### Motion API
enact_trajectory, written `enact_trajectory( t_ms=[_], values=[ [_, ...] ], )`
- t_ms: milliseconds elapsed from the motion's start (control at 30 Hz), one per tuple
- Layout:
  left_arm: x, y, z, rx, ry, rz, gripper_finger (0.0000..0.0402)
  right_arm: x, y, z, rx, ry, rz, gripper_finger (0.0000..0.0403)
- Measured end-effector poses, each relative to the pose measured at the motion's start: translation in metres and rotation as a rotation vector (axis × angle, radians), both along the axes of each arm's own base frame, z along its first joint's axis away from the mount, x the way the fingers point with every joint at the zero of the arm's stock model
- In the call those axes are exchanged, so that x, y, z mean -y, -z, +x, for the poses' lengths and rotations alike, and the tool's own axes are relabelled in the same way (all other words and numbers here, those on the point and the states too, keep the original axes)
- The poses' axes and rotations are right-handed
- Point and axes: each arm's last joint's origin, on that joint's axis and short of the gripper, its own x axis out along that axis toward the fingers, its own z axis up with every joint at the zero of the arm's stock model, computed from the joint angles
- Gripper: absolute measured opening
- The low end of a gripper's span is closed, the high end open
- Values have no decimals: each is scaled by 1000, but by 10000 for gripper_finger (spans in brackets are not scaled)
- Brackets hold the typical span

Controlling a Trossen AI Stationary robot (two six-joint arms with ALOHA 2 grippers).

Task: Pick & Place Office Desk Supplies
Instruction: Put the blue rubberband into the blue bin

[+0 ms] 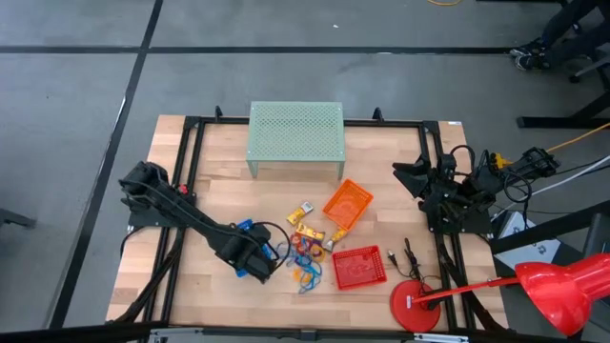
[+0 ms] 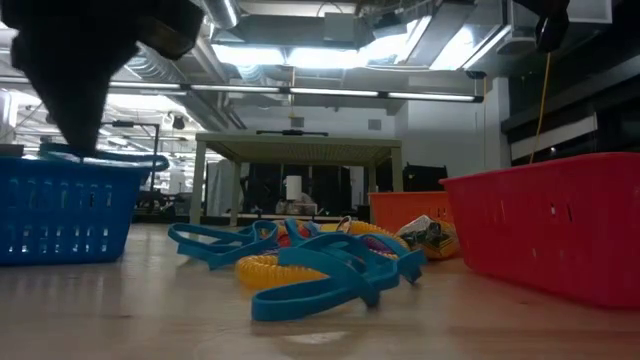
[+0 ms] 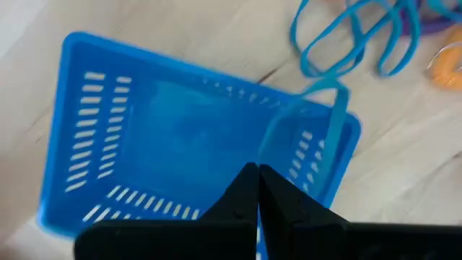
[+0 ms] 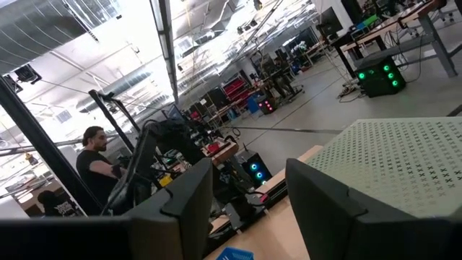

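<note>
Wooden table (image 1: 381, 205); left gripper (image 3: 257, 189) closed above blue basket (image 3: 144, 137).

my fingers (image 3: 254, 189): black
slotted plastic basket (image 3: 173, 144): blue
thin rubber loops (image 2: 320, 262): blue, yellow
mesh baskets: red (image 1: 359, 268), orange (image 1: 347, 203)
perforated metal stand (image 1: 294, 132): pale green
wooden tabletop (image 1: 381, 219): light planks
</note>
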Motion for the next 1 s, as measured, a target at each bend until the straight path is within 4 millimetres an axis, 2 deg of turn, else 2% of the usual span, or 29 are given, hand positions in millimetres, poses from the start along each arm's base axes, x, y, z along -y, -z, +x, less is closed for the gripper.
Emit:
enact_trajectory(
  t_ms=[300,1000],
  values=[
    [-3,19,-2,-5,26,-38,2,0,0,0,0,0,0,178],
    [-2,19,1,28,21,-43,3,0,0,0,-2,2,-8,178]
  ],
)
